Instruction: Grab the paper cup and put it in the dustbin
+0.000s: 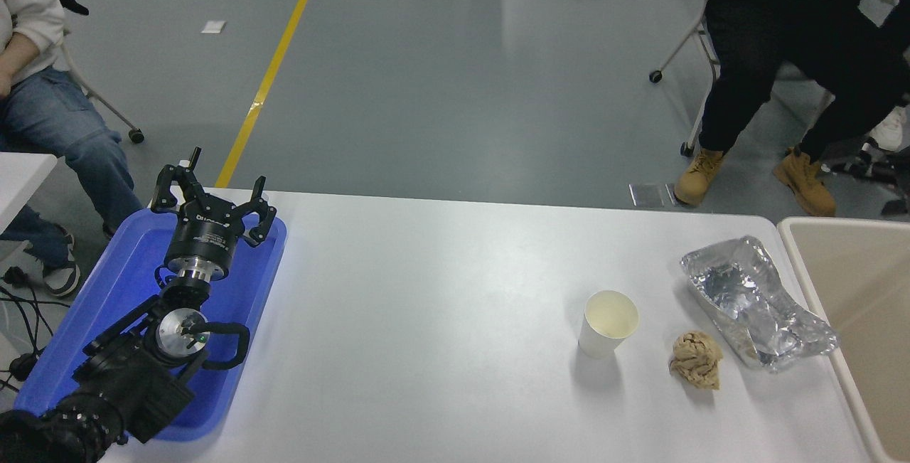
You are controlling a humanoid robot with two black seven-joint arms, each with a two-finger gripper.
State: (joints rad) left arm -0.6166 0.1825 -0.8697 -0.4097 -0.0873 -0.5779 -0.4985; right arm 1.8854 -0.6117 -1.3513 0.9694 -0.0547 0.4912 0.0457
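Observation:
The paper cup [608, 323] stands upright on the white table [426, 292], right of centre, white with a cream inside. The dustbin [864, 285], a beige bin with a rounded rim, sits against the table's right end and is cut off by the picture's edge. My left gripper [213, 194] is parked open above the blue tray [85, 321] at the lower left, holding nothing. A dark blurred shape at the right edge, beyond the bin, seems to be my right gripper [885, 168], far from the cup.
A crumpled tan paper ball [697, 358] lies just right of the cup. A crushed silver foil bag [753, 303] lies between the ball and the bin. People sit on chairs beyond the table at the top left and top right.

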